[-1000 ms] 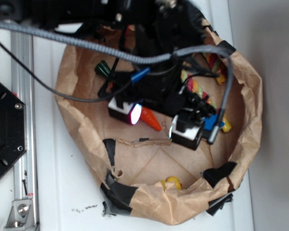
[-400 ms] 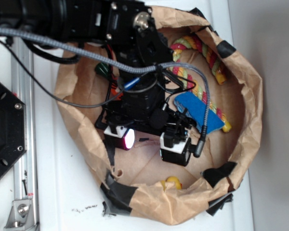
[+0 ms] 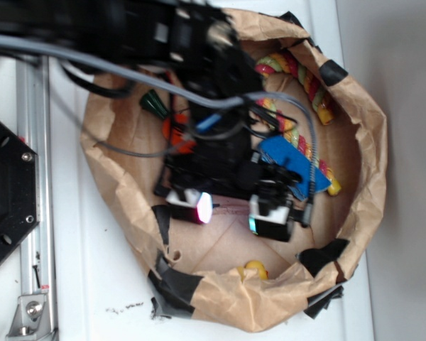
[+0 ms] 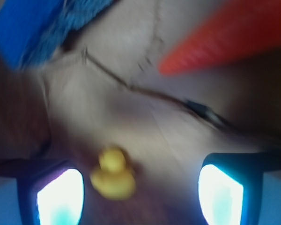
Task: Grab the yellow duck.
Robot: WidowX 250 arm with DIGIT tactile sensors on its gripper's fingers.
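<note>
The yellow duck (image 3: 255, 270) lies on the floor of a brown paper bag, tight against its near wall, half hidden by the bag's rim. In the wrist view the yellow duck (image 4: 113, 174) sits between the two lit pads, closer to the left pad (image 4: 60, 197). My gripper (image 3: 236, 212) hangs inside the bag, above the duck and a little farther in. It is open, with nothing between the fingers.
The paper bag (image 3: 373, 170) has crumpled walls patched with black tape (image 3: 174, 284). Inside lie an orange carrot (image 4: 225, 37), a blue cloth (image 3: 291, 160) and a multicoloured rope (image 3: 298, 78). A grey cable (image 3: 128, 71) drapes across. A metal rail (image 3: 32, 177) runs at left.
The arm has swept from the back of the bag toward its near wall, uncovering the rope and blue cloth. The open fingers now sit closer to the duck.
</note>
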